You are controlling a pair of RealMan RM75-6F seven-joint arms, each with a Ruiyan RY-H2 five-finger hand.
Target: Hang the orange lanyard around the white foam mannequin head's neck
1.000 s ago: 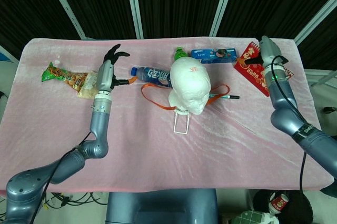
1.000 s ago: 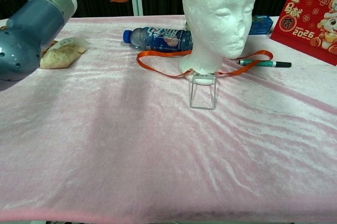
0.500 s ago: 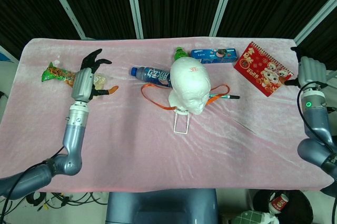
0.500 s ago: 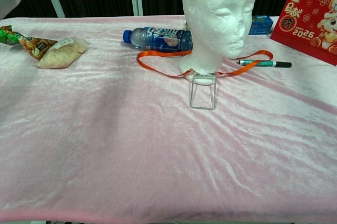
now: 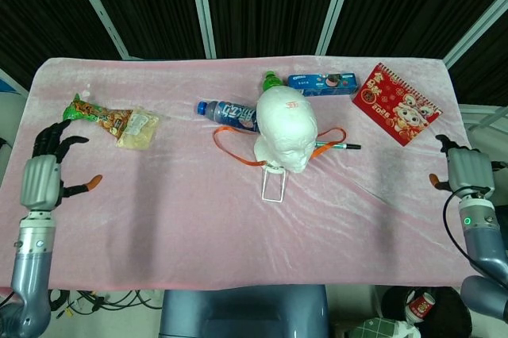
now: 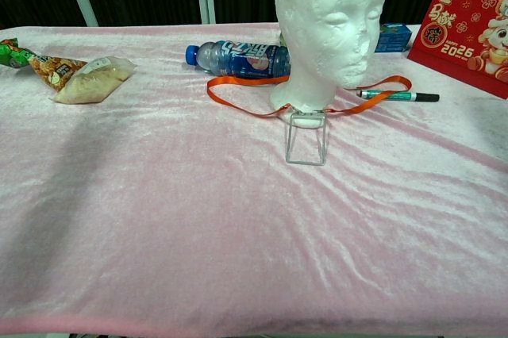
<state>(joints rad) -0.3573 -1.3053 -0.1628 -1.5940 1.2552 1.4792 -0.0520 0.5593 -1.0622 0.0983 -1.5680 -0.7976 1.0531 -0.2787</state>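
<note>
The white foam mannequin head stands upright near the table's middle. The orange lanyard loops around the base of its neck and lies on the pink cloth on both sides, with a clear badge holder in front. My left hand hovers at the table's left edge, fingers spread, holding nothing. My right hand is off the right edge, also holding nothing. Neither hand shows in the chest view.
A blue water bottle lies behind the lanyard. A green pen lies right of the head, a red calendar at back right, a cookie box behind, snack bags at the left.
Both arms have pulled back from over the table toward its near side edges. The left hand has left the chest view. The lanyard and head have not moved.
</note>
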